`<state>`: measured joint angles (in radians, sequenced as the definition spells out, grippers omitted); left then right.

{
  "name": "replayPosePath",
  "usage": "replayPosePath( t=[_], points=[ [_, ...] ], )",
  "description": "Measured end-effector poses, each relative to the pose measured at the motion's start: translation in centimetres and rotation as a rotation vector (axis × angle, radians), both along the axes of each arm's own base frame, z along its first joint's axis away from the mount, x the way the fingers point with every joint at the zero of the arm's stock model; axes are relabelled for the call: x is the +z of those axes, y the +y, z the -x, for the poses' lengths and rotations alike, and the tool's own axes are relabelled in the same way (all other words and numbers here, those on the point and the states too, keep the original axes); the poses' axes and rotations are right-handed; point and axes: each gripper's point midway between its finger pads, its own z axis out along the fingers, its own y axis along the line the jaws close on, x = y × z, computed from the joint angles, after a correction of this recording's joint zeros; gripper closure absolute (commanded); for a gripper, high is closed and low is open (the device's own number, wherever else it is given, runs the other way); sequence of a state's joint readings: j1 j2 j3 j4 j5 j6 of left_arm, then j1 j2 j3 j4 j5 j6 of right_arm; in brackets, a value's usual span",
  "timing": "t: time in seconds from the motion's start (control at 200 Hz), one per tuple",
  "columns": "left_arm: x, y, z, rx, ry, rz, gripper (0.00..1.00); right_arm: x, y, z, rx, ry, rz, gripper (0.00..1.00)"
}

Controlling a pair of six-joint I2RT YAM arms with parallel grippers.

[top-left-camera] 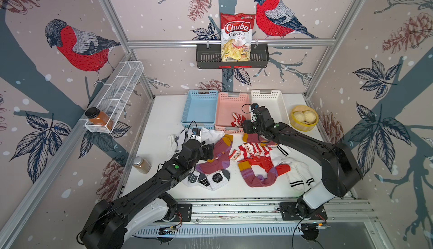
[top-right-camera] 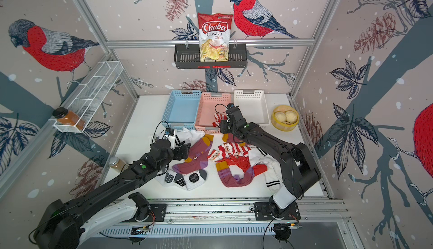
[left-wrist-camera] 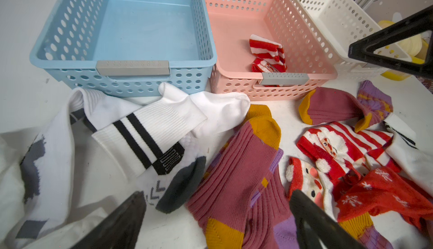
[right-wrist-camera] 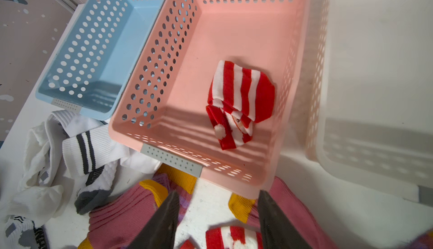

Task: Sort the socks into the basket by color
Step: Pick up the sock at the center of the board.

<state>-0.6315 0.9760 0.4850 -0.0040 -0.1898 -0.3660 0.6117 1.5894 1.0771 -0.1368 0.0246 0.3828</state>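
The socks lie in a heap in front of three baskets, blue (top-left-camera: 201, 109), pink (top-left-camera: 226, 109) and white (top-left-camera: 275, 102). One red-and-white striped sock (top-left-camera: 237, 118) (right-wrist-camera: 239, 102) lies in the pink basket. On the table are maroon socks with mustard cuffs (top-left-camera: 218, 156) (left-wrist-camera: 236, 177), Christmas socks (top-left-camera: 253, 151) and white socks (top-left-camera: 300, 177) (left-wrist-camera: 150, 128). My left gripper (top-left-camera: 208, 152) (left-wrist-camera: 218, 212) hangs open just over a maroon sock, holding nothing. My right gripper (top-left-camera: 244, 128) (right-wrist-camera: 218, 212) is open and empty above the pink basket's front edge.
A yellow steamer with buns (top-left-camera: 304, 118) stands right of the white basket. A small jar (top-left-camera: 141, 165) sits at the table's left edge. A wire shelf with a bottle (top-left-camera: 99, 118) hangs on the left wall, a black shelf with a chips bag (top-left-camera: 235, 36) on the back wall.
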Motion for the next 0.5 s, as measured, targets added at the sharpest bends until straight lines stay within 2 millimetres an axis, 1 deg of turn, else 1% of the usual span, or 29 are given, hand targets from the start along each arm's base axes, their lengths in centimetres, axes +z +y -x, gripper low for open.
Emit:
replayPosePath(
  t=[0.13, 0.345, 0.415, 0.5],
  points=[
    [-0.8, -0.5, 0.1, -0.024, 0.030, -0.001, 0.08, -0.8, -1.0, 0.7, -0.021, 0.009, -0.001, 0.43],
    [-1.4, -1.5, 0.1, -0.051, 0.049, 0.018, 0.09, -2.0, -3.0, 2.2, -0.060, 0.031, -0.005, 0.43],
    [-1.9, -2.1, 0.3, -0.069, 0.066, 0.017, 0.09, -2.1, -3.4, 2.6, -0.065, 0.034, -0.006, 0.43],
    [-2.3, -3.5, 0.5, -0.107, 0.087, 0.013, 0.09, -1.9, -4.2, 3.0, -0.081, 0.029, -0.015, 0.42]
  ],
)
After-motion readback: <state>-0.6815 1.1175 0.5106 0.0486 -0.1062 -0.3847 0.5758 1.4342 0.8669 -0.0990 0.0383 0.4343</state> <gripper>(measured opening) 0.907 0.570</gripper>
